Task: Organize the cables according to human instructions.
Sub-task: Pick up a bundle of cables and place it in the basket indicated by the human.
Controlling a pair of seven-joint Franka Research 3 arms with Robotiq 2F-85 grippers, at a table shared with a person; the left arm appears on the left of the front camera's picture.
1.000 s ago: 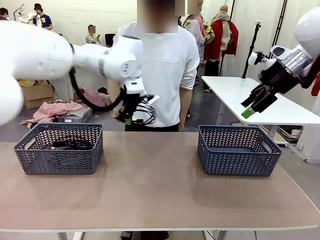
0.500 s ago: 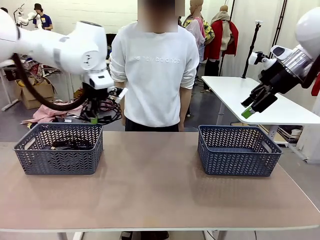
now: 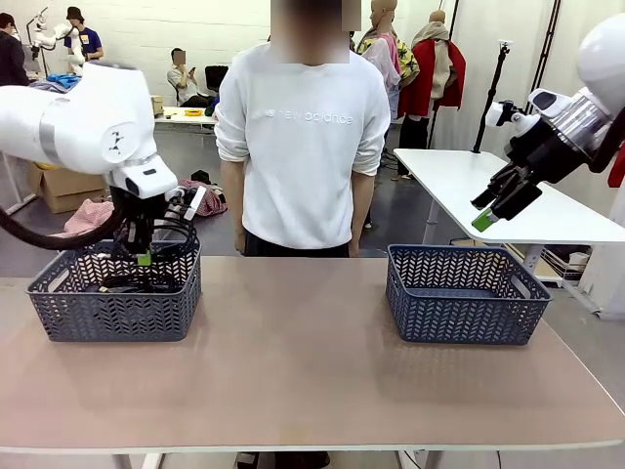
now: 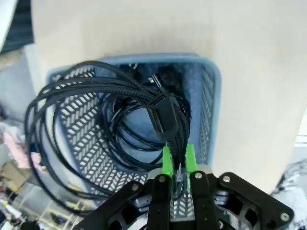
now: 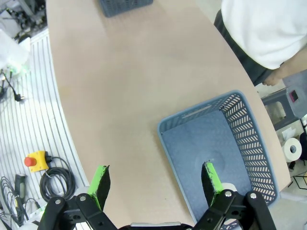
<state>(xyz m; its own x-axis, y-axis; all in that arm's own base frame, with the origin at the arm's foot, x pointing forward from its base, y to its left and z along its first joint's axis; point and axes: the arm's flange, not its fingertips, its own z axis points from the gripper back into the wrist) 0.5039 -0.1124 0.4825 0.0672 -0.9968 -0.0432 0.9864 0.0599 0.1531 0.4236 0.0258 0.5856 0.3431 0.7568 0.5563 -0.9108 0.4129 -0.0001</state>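
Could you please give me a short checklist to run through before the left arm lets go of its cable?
1. Left gripper shut on the coiled cable: ok.
2. Coil hangs over the left basket: ok by the wrist view.
3. Whole coil inside the basket's outline: not ok, some loops hang past its rim.
4. Room in the basket: ok, though another cable already lies inside.
5. Right gripper clear of the drop: ok, open and raised above the right basket.
6. Person's hands clear of the left basket: ok.
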